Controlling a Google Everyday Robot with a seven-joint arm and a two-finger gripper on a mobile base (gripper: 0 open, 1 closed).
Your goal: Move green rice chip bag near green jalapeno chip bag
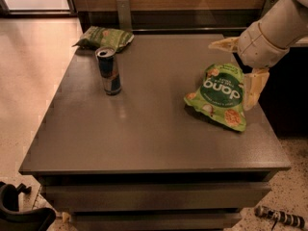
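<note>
The green rice chip bag (217, 94), bright green with white "dang" lettering, lies flat on the right side of the dark table (144, 129). The green jalapeno chip bag (103, 36), duller olive green, lies at the table's far left corner. My gripper (230, 76) is open at the right end of the rice chip bag. One pale finger (224, 44) points left past the bag's far end. The other finger (253, 87) hangs at the bag's right edge. I cannot tell whether either finger touches the bag.
An opened blue and silver drink can (109, 71) stands upright on the left half of the table, between the two bags and just in front of the jalapeno bag. A wooden wall runs behind the table. The floor lies to the left.
</note>
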